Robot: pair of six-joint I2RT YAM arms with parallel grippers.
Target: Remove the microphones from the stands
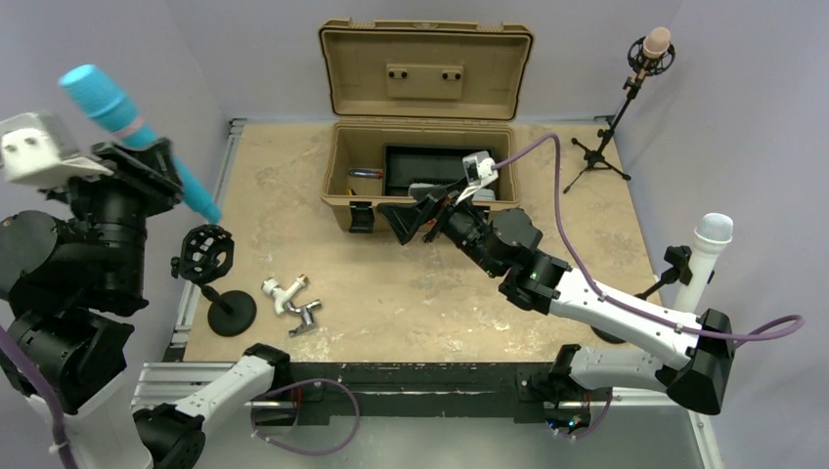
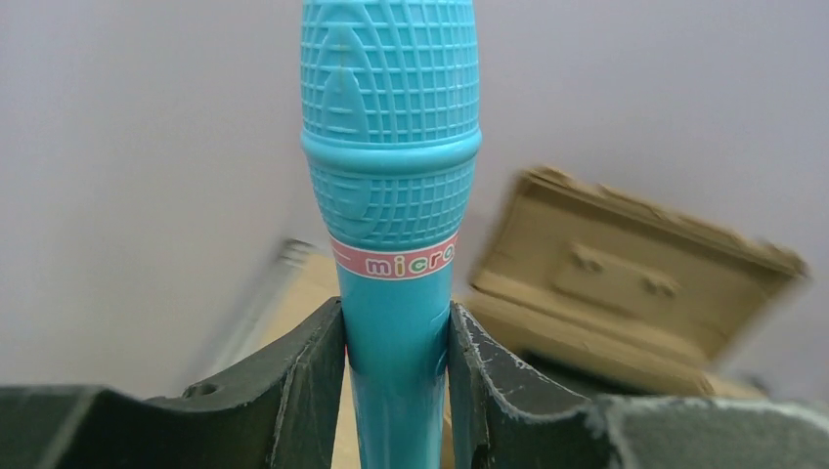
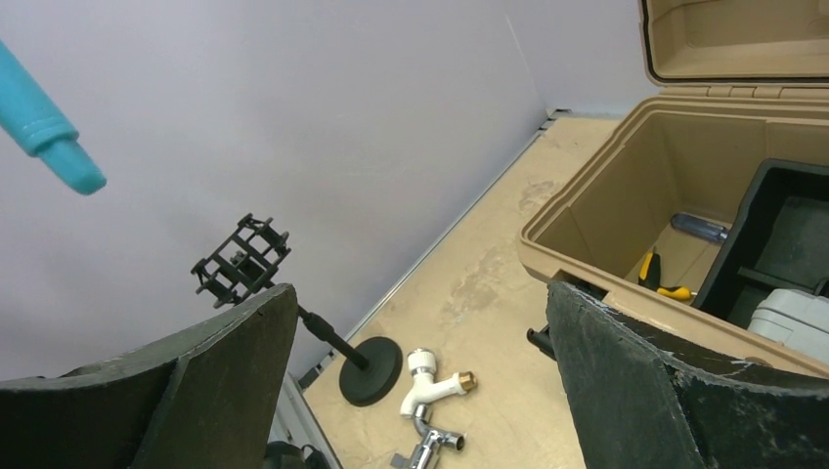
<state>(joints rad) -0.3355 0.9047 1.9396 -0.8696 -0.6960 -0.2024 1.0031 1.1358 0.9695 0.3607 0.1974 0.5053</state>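
Gripping the teal mic [image 2: 391,147] by its handle, L gripper [image 2: 396,337] has fingers closed snug on it, mic tilted, up & clear of the black stand [image 1: 210,256]. R gripper [image 3: 420,293] is wide open, holding nothing, by the tan case [image 1: 420,166].

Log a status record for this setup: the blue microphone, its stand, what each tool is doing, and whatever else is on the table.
Blue microphone: clamped in the left tool, up in the air, tilted, clear of the stand
Stand: at the left edge of the table, cradle empty
Right tool: open, holding nothing, in front of the tan case
Tan case: lid open, at the rear of the table
Faucet parts: lying beside the stand's base
Task status: microphone is out of the stand
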